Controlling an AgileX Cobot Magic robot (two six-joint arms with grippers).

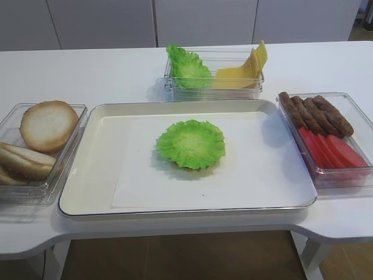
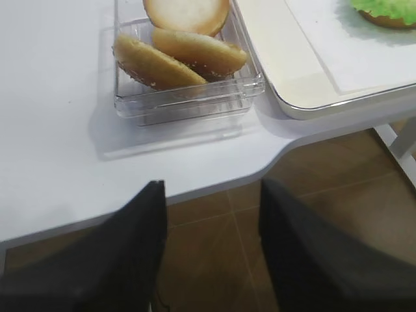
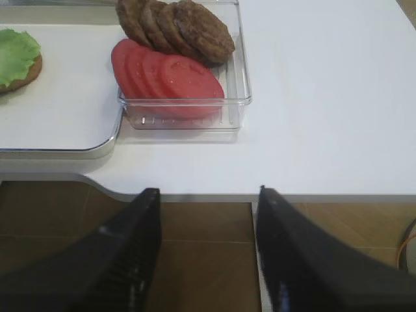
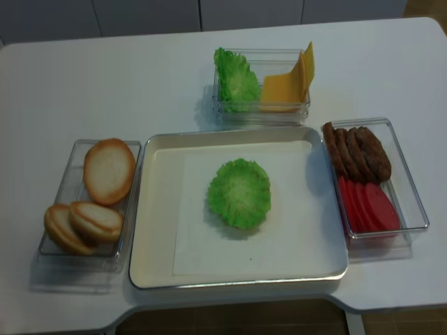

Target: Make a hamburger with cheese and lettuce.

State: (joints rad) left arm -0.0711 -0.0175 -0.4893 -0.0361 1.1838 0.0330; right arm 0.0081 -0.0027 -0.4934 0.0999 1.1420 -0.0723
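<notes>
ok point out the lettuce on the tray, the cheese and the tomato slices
lettuce [image 1: 191,143]: exterior high view, leaf centre
cheese [image 1: 240,76]: exterior high view, flat yellow face
tomato slices [image 3: 168,77]: right wrist view, middle slice

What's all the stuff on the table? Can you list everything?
Tray: one, cream, middle of the table.
Lettuce: one green leaf on a bun on the tray; more in the back box.
Cheese: yellow slices, back box.
Buns: three, golden, left box.
Patties: brown, right box, far end.
Tomato slices: red, right box, near end.
Left gripper: black, open, off the table edge.
Right gripper: black, open, off the table edge.
</notes>
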